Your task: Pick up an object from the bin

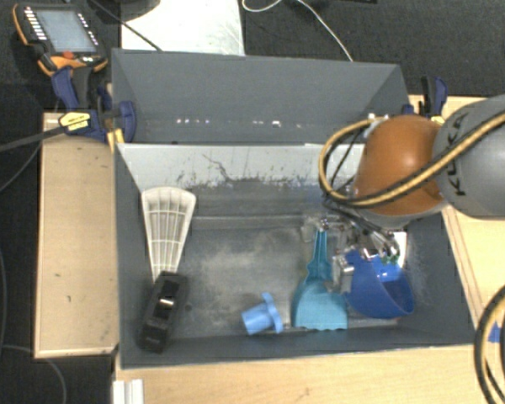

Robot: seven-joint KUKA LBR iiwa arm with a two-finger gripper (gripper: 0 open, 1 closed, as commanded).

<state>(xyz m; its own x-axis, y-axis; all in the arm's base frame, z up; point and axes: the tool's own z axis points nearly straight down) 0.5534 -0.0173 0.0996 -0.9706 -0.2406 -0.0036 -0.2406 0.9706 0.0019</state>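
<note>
Arm point(480, 167) enters from the right, its wrist bent down into the front right of the bin point(236, 251). The jaws hang at the handle of a light blue scoop point(320, 308), beside a dark blue cup point(385, 293); whether they are open or closed cannot be told.

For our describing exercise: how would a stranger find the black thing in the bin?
Find the grey bin; go to its lower left corner. Just below the narrow end of the white ribbed fan lies a blocky black thing. It alone is black: the fan is white, the small piece to its right light blue.
</note>
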